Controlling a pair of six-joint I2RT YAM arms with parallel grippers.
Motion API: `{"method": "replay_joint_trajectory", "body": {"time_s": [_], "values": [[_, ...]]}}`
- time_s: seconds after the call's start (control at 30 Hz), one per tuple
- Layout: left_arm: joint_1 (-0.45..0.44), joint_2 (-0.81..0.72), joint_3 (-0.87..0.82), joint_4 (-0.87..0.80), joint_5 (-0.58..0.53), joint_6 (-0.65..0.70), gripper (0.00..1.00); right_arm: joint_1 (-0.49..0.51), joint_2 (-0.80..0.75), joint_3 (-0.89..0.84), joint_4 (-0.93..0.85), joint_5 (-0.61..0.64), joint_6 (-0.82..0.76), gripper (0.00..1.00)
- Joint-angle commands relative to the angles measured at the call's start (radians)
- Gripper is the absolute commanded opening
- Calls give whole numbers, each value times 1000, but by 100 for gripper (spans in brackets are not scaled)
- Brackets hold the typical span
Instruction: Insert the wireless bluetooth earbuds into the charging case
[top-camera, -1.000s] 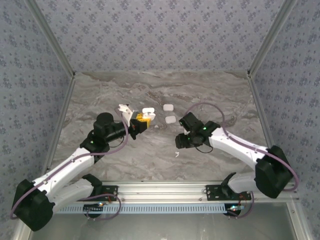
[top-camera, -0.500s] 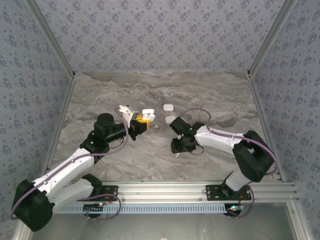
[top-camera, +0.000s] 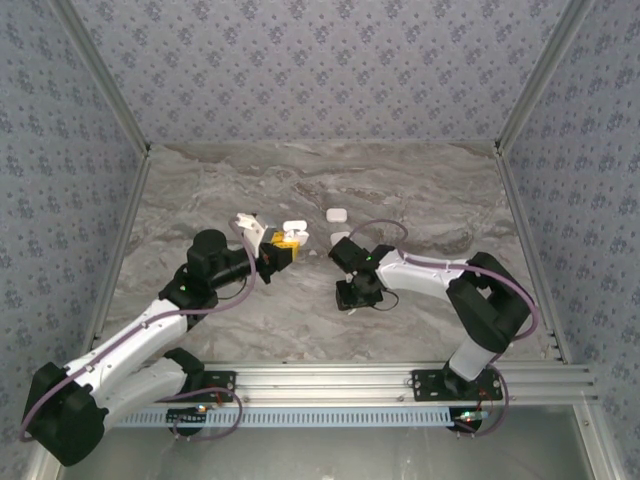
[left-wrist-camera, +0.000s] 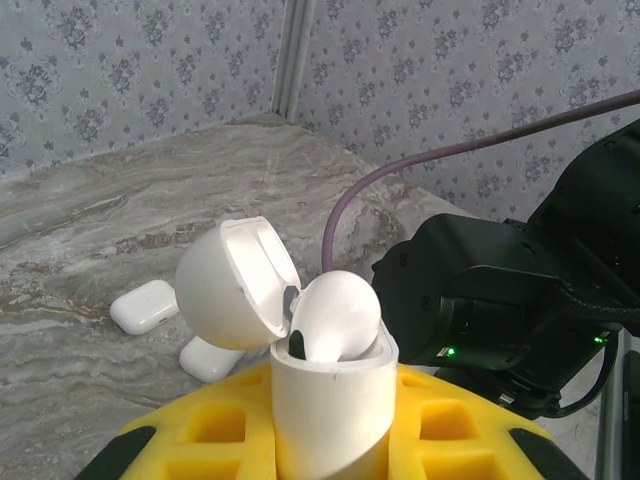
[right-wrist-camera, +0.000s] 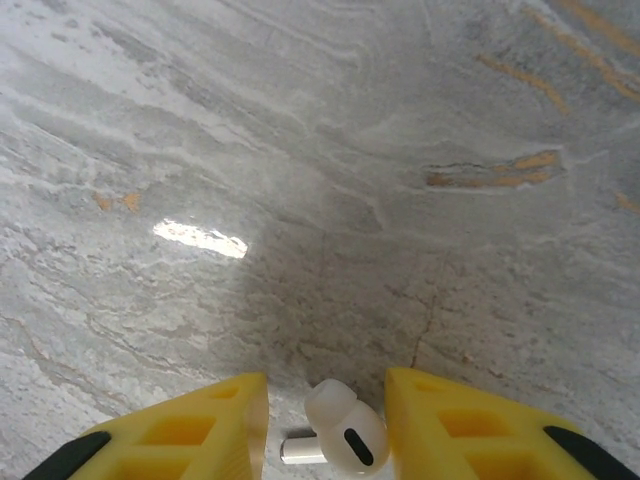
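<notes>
Sliding toward 9 o'clock, right gripper (top-camera: 352, 297) now straddles loose earbud (right-wrist-camera: 340, 432) on table (right-wrist-camera: 300, 150); jaws open, nothing gripped, pick imminent. Left gripper (top-camera: 283, 246), at 10 o'clock, clamps open case (left-wrist-camera: 326, 405), second bud (left-wrist-camera: 336, 314) seated.

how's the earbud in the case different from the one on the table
The cased earbud sits head-up in the open case, stem hidden; the table earbud lies on its side, stem showing. The cased earbud is held up by the left pincer; the table earbud rests on the table between the parted fingers of the right pincer. Both are white.
</notes>
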Motion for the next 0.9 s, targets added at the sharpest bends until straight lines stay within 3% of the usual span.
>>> {"method": "replay_joint_trajectory", "body": {"time_s": [0.0,0.53,0.87], "values": [[-6,-21,-1,14,-6,10,0,14,26,32,-36,7,-4,37],[-6,-21,-5,14,-9,12,0,39,58,72,-95,55,-53,22],[-7,-25,-9,12,-12,10,0,45,46,96,-132,81,-86,23]]}}
